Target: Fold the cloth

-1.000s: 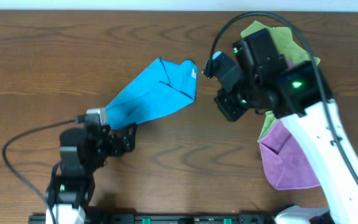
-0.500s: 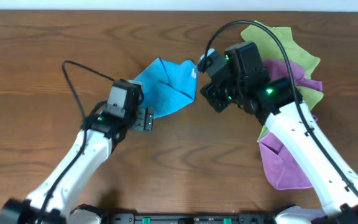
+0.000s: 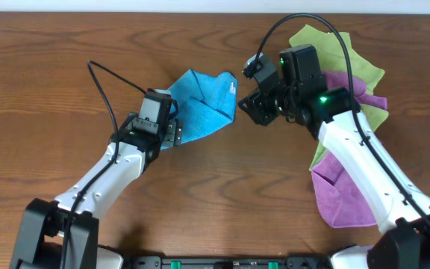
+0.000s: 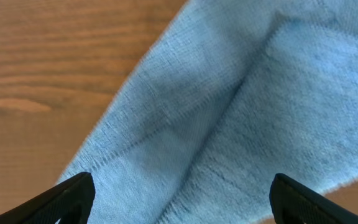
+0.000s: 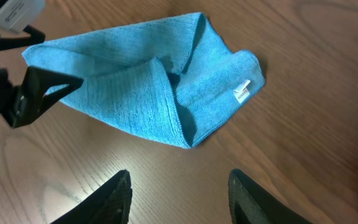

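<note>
Cloth (image 3: 200, 104), long axis diagonal, tagged end toward the right claw (image 3: 254, 112)

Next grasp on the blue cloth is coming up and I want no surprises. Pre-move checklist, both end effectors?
1. Left end effector open: ok.
2. Left one above the cloth at its lower-left corner: ok.
3. Left contact with cloth: cannot tell.
4. Right end effector open, empty: ok.
5. Right one above cloth: not ok, over bare table beside it.
6. Cloth flat: not ok, creased ridge mid-cloth.
</note>
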Robot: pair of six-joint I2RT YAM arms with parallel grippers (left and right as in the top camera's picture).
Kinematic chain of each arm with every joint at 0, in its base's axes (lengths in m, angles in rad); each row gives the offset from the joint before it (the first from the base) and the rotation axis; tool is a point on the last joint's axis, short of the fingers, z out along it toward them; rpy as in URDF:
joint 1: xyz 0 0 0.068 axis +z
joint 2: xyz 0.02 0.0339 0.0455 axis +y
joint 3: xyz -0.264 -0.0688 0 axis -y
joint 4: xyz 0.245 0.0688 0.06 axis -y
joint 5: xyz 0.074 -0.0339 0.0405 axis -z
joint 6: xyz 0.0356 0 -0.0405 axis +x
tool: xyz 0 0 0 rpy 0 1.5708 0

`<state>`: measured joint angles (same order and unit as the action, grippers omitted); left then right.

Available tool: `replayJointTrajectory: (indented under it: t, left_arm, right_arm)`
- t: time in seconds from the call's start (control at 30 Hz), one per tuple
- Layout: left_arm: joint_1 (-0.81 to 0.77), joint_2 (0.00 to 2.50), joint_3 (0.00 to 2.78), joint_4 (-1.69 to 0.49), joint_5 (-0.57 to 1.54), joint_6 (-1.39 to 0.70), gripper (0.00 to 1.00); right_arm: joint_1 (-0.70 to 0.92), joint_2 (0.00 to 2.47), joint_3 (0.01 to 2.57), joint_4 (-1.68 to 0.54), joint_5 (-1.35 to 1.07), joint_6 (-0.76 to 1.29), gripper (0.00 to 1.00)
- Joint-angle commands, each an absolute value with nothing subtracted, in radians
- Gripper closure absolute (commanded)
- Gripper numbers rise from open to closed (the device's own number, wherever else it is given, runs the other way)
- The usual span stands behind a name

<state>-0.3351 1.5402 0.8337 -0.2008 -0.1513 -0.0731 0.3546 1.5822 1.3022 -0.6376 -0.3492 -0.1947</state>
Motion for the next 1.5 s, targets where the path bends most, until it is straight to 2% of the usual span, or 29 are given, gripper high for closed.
replayJointTrajectory:
  t: [0.0, 0.07, 0.17, 0.3, 0.47, 0.53, 0.7, 0.77, 1.2, 1.47]
  left_arm:
    - [-0.333, 1.567, 0.85, -0.17, -0.228, -0.06, 0.08]
    - [-0.333, 1.583, 0.85, -0.14, -0.259, -0.038, 0.04]
    - [-0.333, 1.604, 0.85, -0.123, -0.339, -0.029, 0.03]
    - [-0.319, 1.625, 0.85, -0.155, -0.404, -0.031, 0.04]
    - [-0.252, 1.621, 0.85, -0.232, -0.403, -0.163, 0.04]
    - [-0.208, 1.604, 0.85, -0.266, -0.366, -0.233, 0.02]
    - [-0.091, 1.56, 0.85, -0.281, -0.084, -0.24, 0.02]
    - [-0.074, 1.559, 0.85, -0.281, -0.033, -0.24, 0.04]
    - [-0.065, 1.559, 0.85, -0.281, 0.105, -0.24, 0.05]
    - [-0.064, 1.559, 0.85, -0.28, 0.105, -0.24, 0.05]
  right_arm:
    - [0.349, 1.591, 1.295, -0.631, -0.375, -0.251, 0.49]
    - [0.349, 1.6, 1.294, -0.622, -0.402, -0.293, 0.48]
    - [0.349, 1.638, 1.294, -0.596, -0.518, -0.376, 0.44]
    - [0.349, 1.728, 1.294, -0.502, -0.588, -0.383, 0.41]
    - [0.353, 1.831, 1.294, -0.37, -0.672, -0.362, 0.41]
    - [0.36, 1.862, 1.294, -0.32, -0.671, -0.334, 0.41]
    - [0.389, 1.932, 1.298, -0.188, -0.67, -0.298, 0.44]
    - [0.403, 1.957, 1.31, -0.155, -0.664, -0.292, 0.45]
    - [0.454, 2.169, 1.578, -0.26, -0.58, -0.292, 0.49]
    - [0.46, 2.245, 1.61, -0.282, -0.58, -0.292, 0.5]
